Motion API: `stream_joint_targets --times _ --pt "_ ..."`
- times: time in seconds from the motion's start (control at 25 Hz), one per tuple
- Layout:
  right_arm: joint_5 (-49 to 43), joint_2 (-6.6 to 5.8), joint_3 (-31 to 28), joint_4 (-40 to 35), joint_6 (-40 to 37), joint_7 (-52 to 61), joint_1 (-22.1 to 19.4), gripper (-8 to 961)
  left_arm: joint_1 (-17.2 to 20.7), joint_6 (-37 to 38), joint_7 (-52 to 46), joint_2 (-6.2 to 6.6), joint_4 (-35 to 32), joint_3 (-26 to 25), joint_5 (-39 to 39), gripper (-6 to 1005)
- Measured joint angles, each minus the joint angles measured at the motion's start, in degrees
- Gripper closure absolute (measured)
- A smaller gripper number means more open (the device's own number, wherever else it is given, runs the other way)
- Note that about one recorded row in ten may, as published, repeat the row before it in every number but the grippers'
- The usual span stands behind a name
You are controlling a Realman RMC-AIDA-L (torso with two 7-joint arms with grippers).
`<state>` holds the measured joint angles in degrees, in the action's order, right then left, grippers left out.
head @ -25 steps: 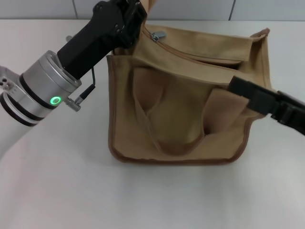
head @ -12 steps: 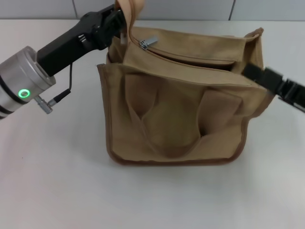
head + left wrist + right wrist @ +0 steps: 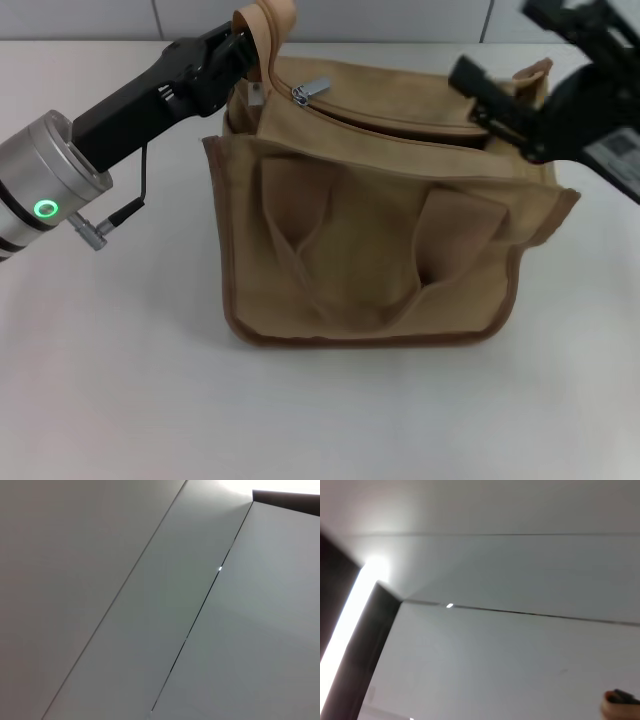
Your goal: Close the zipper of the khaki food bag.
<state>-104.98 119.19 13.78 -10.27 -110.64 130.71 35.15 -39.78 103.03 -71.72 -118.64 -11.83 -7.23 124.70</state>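
Khaki canvas food bag (image 3: pixel 380 250), one, stands mid-table on the white tabletop (image 3: pixel 120 380), one looped handle on its front. Its tan zipper (image 3: pixel 400 118) runs left to right across the top panel, silver pull tab (image 3: pixel 311 90) at the left end. The left gripper (image 3: pixel 245 45) is clamped on the bag's left corner loop; the right gripper (image 3: pixel 500 95), risen from the bag's right flank to its top right, is open.

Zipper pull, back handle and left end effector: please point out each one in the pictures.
Zipper pull (image 3: pixel 311 90), head view, on the shiny metal tab.
Back handle (image 3: pixel 268 20), head view, on the raised fabric loop.
Left end effector (image 3: pixel 236 52), head view, at its tip beside that loop.
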Motion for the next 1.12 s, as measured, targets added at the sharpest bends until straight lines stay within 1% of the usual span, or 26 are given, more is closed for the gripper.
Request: stream_joint_targets --times 0.12,0.24,0.36,0.56,0.68,1.0,1.12 --pt "-0.13 0.08 0.17 2.26 6.06 6.07 0.63 193 -0.04 0.41 0.32 -0.05 0.08 -0.04 -0.02 947" --pt "0.11 0.11 -0.28 4.83 11.37 6.99 1.17 194 -0.34 0.74 0.38 -0.05 -0.12 -0.07 -0.03 946" --pt "0.18 0.3 -0.26 6.18 14.92 7.06 3.05 195 -0.76 1.11 0.79 -0.09 0.13 -0.03 -0.05 945" --pt "-0.24 0.48 0.31 8.84 16.88 6.18 7.01 196 -1.06 1.12 1.25 -0.11 0.21 -0.04 -0.07 942" --pt "-0.51 0.52 0.43 9.78 17.56 5.1 8.03 197 -1.14 0.92 1.76 -0.1 0.23 -0.07 -0.07 941" --pt "-1.21 0.52 0.62 10.56 18.33 4.39 7.17 199 -1.09 0.8 2.58 -0.09 0.24 -0.36 -0.07 938" --pt "-1.23 0.51 1.65 10.58 18.75 4.3 7.06 200 -1.26 0.71 2.57 -0.09 0.23 -0.4 -0.07 937"
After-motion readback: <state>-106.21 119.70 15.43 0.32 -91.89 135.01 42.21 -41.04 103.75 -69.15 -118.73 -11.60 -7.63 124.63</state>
